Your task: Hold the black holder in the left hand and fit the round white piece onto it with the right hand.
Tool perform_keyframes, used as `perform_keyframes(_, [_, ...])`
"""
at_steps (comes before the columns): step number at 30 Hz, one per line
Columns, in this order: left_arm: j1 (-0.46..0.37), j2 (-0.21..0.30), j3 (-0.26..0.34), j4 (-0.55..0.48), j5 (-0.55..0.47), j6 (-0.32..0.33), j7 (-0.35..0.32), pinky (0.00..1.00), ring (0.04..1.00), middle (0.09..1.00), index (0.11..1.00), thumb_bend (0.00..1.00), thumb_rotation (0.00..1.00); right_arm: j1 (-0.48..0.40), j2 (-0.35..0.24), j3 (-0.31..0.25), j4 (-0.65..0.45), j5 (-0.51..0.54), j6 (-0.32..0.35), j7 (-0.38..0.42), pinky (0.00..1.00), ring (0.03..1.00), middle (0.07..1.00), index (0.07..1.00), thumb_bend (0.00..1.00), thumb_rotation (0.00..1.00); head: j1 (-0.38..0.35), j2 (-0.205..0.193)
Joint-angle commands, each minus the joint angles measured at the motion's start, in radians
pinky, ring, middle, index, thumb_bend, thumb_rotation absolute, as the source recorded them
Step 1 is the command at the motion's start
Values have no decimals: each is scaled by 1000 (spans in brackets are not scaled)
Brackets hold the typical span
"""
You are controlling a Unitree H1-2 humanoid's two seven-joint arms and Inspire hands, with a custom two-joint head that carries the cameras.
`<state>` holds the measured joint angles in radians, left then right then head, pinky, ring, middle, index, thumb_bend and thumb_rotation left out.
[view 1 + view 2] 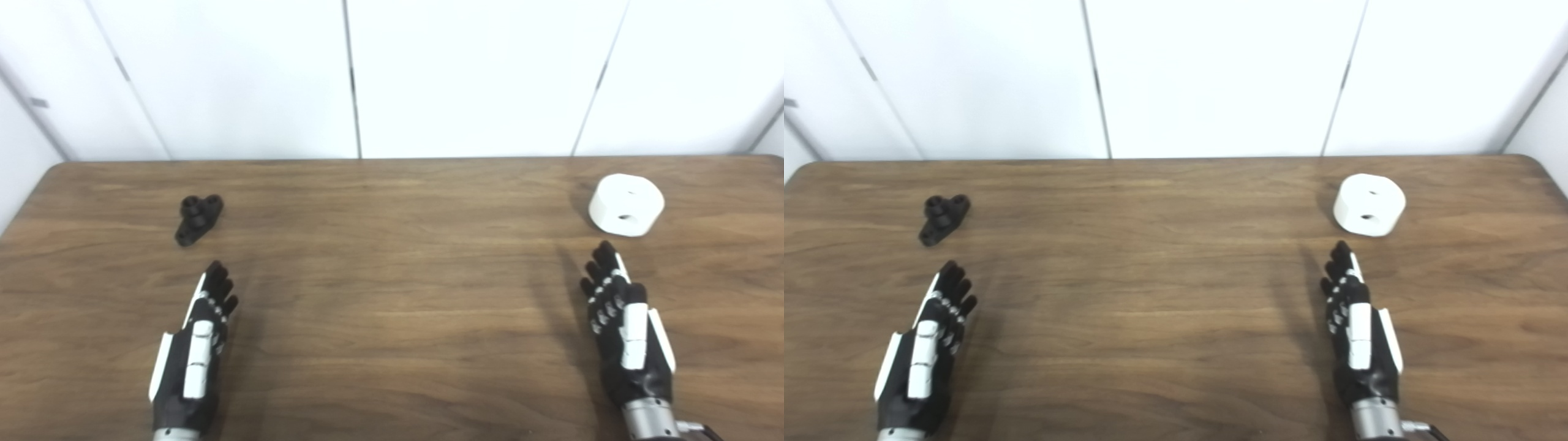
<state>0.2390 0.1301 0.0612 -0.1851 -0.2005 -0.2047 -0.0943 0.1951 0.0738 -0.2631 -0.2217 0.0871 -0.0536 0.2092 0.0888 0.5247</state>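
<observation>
The black holder lies on the wooden table at the far left, a small dark part with round bosses. My left hand hovers just short of it, open, fingers stretched toward it, holding nothing. At the far right rests the round white piece, a thick disc with two small holes in it. A short way in front of the disc is my right hand, also open and empty, fingers pointing at it.
White wall panels rise behind the table's far edge. The table's left edge runs diagonally at the far left, and its right corner shows in the right eye view.
</observation>
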Motion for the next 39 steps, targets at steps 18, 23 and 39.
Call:
perform_keyframes(18, [-1, -86, -48, 137, 52, -93, 19, 926, 966, 971, 943, 558, 771, 114, -130, -10, 110, 46, -135, 70, 1000, 1000, 1000, 1000, 629, 1000, 123, -106])
perform_keyframes(23, [-1, -86, -50, 136, 42, -91, 22, 926, 965, 966, 941, 557, 752, 110, -138, -1, 124, 53, -146, 60, 1000, 1000, 1000, 1000, 696, 1000, 111, -97])
perform_keyframes(39, [38, -84, -54, 23, 54, -9, 55, 914, 954, 944, 931, 572, 553, 149, -149, 10, 61, 61, -116, 33, 1000, 1000, 1000, 1000, 627, 1000, 99, -71])
